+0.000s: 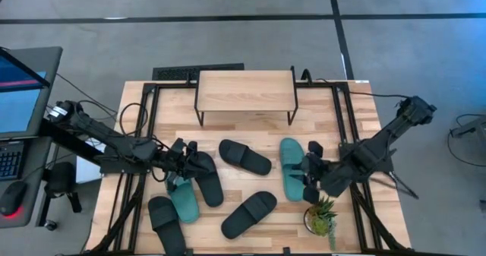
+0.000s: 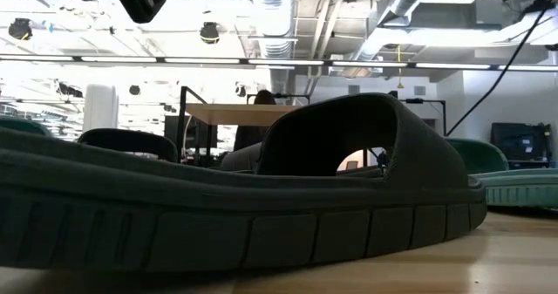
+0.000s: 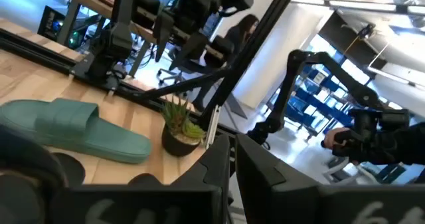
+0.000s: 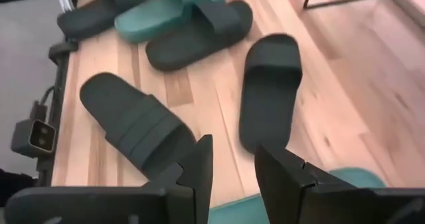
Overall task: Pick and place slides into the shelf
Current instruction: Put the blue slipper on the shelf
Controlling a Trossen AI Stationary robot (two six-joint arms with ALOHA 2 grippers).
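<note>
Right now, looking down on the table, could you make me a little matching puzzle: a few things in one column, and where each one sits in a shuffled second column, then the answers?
Things:
1. shelf
2. potted plant
3. left gripper
4. right gripper

Places:
A. over the teal slide on the table's right side
B. at the back edge of the table, in the middle
C. near the front right corner of the table
D. over the teal and black slides bunched on the left side

Pairs: 1-B, 2-C, 3-D, 4-A
</note>
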